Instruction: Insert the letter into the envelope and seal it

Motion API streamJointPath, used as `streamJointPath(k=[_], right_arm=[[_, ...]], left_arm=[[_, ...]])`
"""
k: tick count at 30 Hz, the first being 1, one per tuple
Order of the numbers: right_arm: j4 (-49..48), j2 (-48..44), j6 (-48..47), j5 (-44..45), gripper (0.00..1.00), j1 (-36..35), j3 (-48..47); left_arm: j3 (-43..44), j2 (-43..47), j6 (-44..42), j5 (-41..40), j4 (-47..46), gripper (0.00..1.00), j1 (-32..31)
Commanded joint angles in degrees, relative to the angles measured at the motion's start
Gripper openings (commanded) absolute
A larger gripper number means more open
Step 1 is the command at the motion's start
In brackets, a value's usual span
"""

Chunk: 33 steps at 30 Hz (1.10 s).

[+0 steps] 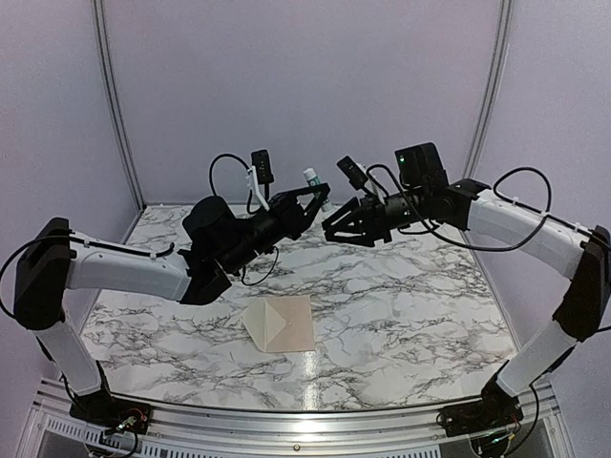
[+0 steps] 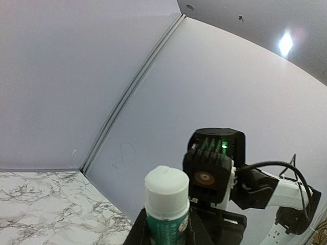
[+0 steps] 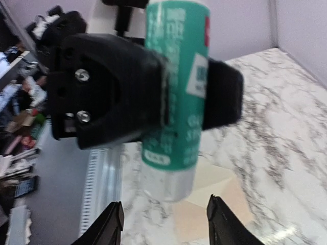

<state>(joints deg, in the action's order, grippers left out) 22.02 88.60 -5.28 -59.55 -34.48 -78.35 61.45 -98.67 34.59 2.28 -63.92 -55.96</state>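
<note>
Both arms were raised above the counter (image 1: 410, 315). Left pincer (image 1: 313, 196) was clamped on a green glue stick (image 1: 311, 178), held approx. upright, white end up. Right pincer (image 3: 163, 224) sat just beside it, fingers spread, holding nothing. Envelope (image 1: 264, 326) lay near the middle of the counter's near edge. The envelope's long axis ran roughly near-to-far, and the flap seemed to point left. Couldn't tell if the letter was inside. Sealing looked not yet done; gluing and closing remained.
</note>
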Motion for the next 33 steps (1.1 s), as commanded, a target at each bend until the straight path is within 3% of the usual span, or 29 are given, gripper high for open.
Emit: streamJointPath(k=[1,3,7,20,27,33], right_arm=[[4.5,-4.9,-12.7,35.2,0.52,-4.4,-0.2],[4.2,-5.0,-13.5,42.4,0.52,-6.7,-0.6],[4.3,-3.4,-13.0,47.3,0.52,-9.0,-4.5],[4.7,1.1,-12.0,46.8,0.49,-12.5,-12.5],[4.6,1.9,-11.2,46.3,0.35,-12.6,-13.2],[4.3,2.0,-10.7,46.1,0.30,-12.6,-13.2]], left_arm=[[-0.9,2.6,-1.6,-9.3,-0.4,0.00,-0.1],[-1.3,2.9,-1.9,-11.7,-0.6,0.00,-0.3],[-2.3,3.2,-2.1,-15.8,-1.4,0.00,-0.9],[-4.0,3.6,-2.3,-17.9,-3.4,0.00,-1.4],[-4.1,3.5,-2.4,-17.2,-3.9,0.00,-1.4],[-4.1,3.2,-2.4,-16.8,-4.2,0.00,-1.4]])
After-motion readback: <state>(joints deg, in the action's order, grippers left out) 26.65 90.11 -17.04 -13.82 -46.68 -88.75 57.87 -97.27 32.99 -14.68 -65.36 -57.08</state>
